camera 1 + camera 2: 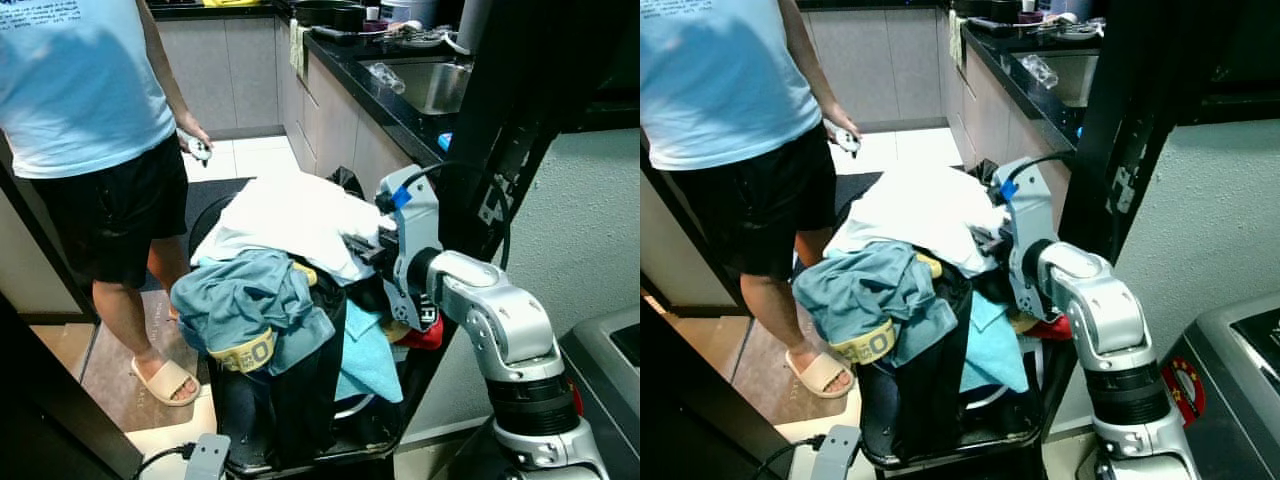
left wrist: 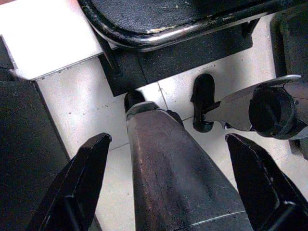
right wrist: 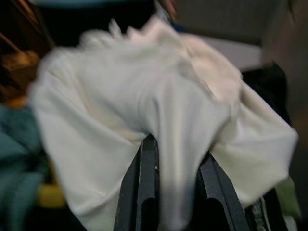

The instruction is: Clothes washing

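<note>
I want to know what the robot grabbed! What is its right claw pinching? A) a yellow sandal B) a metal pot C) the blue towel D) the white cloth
D: the right claw has its two black fingers closed on a fold of the white cloth atop the laundry pile.

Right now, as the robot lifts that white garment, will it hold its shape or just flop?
Probably flop: the white garment drapes in soft folds around the right gripper. It looks light, thin cloth. It may drag the blue-grey garment lying against it.
</note>
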Controlling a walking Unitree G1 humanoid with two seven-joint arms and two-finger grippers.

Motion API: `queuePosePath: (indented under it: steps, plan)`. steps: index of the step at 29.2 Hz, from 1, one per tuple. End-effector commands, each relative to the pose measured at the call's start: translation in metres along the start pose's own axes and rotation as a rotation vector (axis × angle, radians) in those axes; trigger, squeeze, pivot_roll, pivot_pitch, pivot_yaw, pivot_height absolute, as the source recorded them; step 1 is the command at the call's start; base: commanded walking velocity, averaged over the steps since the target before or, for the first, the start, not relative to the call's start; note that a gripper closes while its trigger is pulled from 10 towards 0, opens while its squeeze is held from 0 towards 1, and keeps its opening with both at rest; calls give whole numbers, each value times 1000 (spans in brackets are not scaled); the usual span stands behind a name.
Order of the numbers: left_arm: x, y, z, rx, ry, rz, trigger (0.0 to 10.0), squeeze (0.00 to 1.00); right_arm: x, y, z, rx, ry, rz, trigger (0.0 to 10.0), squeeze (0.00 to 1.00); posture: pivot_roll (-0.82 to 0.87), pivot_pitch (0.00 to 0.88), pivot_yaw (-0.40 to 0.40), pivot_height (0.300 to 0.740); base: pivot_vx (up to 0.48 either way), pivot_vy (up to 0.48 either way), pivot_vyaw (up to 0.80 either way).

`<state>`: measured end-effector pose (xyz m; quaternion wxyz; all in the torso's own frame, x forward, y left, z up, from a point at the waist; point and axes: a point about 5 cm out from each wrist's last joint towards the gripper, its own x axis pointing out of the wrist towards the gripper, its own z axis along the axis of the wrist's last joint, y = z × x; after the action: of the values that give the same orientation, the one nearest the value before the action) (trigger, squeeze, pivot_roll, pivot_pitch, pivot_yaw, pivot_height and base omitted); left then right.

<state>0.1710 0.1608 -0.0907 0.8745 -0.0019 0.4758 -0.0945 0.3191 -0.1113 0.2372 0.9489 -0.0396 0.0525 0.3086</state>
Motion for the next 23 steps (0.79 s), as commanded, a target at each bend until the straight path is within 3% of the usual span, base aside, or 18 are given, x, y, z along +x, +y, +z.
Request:
queuePosePath:
  steps: [1,2,3,8,11,13,15,17,18,19,21,23]
  plan:
    - [-1,0,-5,-4,23,-3,10000,0,-2,8,16,-16,-92,65,0,0,37,26,-20,740,0,0,0]
    - [-1,0,-5,-4,23,-3,10000,0,-2,8,16,-16,-92,65,0,0,37,26,-20,740,0,0,0]
    - [-1,1,-5,-4,24,-2,10000,0,-6,20,29,-29,-189,159,0,0,37,25,-21,740,0,0,0]
    - [-1,0,-6,-3,26,-4,10000,0,-13,34,43,-52,-312,250,0,0,37,23,-23,740,0,0,0]
    - [-1,0,-6,-2,26,-5,10000,0,-14,37,54,-19,-401,255,0,0,37,20,-23,740,0,0,0]
    - [-1,0,-6,-2,26,-5,10000,0,-14,37,54,-19,-401,255,0,0,37,20,-23,740,0,0,0]
    - [-1,-1,-6,-2,26,-7,10000,0,-17,30,73,92,-536,212,0,0,37,17,-25,740,0,0,0]
    - [-1,-1,-6,-2,26,-7,10000,0,-17,30,73,92,-536,212,0,0,37,17,-25,740,0,0,0]
    - [0,-1,-5,-2,25,-8,10000,0,-20,23,83,166,-607,190,0,0,37,16,-26,740,0,0,0]
    - [0,-1,-5,-2,25,-8,10000,0,-20,23,83,166,-607,190,0,0,37,16,-26,740,0,0,0]
    - [0,-1,-5,-1,24,-10,10000,0,-31,5,105,323,-771,160,0,0,37,12,-25,740,0,0,0]
    - [0,-1,-5,-1,25,-10,10000,0,-36,2,110,337,-814,165,0,0,36,10,-24,740,0,0,0]
